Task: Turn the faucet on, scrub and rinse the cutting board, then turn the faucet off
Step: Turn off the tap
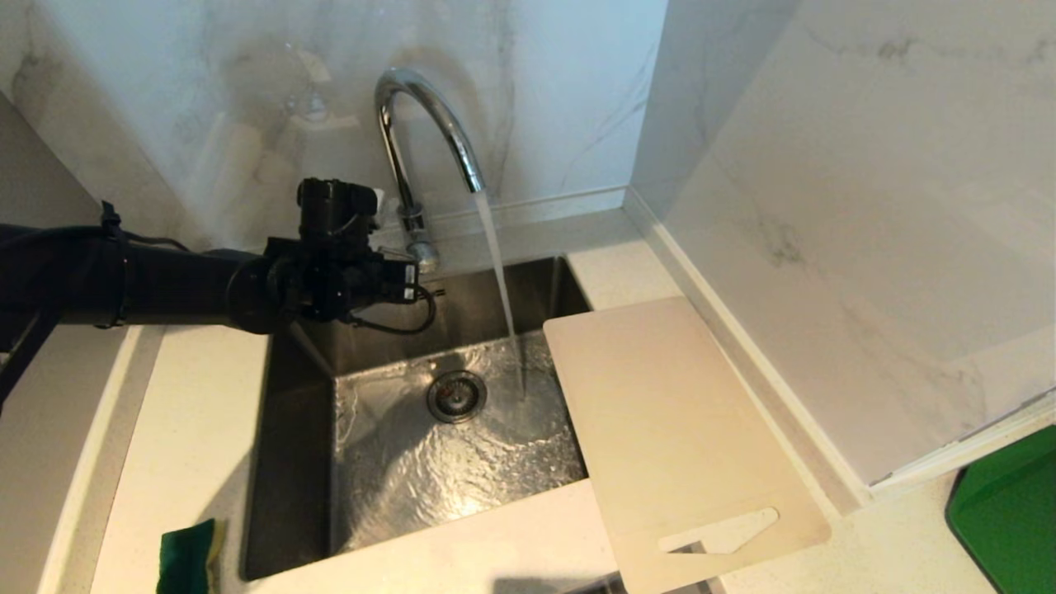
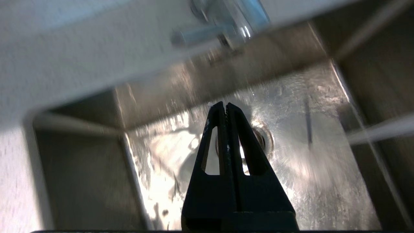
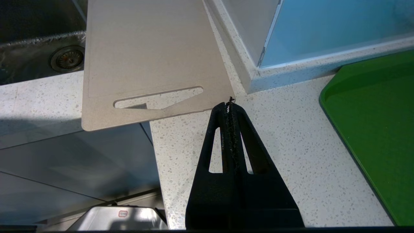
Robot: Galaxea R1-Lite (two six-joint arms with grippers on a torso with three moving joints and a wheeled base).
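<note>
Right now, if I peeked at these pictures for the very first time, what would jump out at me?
Water is pouring from the tall shiny faucet at the back wall down into the wet metal sink, landing just beside the drain. The black left gripper, shut, sits over the sink close by the faucet's lever. A big pale cutting board lies on the counter at the right, one edge hanging over the sink.

This is a kitchen. A steel sink (image 1: 297, 462) is sunk into a pale speckled counter (image 3: 284, 161) in a corner of marble-look wall panels (image 1: 866, 206). Behind the sink a chrome faucet (image 1: 429, 124) runs water. A cutting board (image 1: 676, 429) overhangs the sink's right edge; a sponge (image 1: 188, 557) lies at its front-left corner.
</note>
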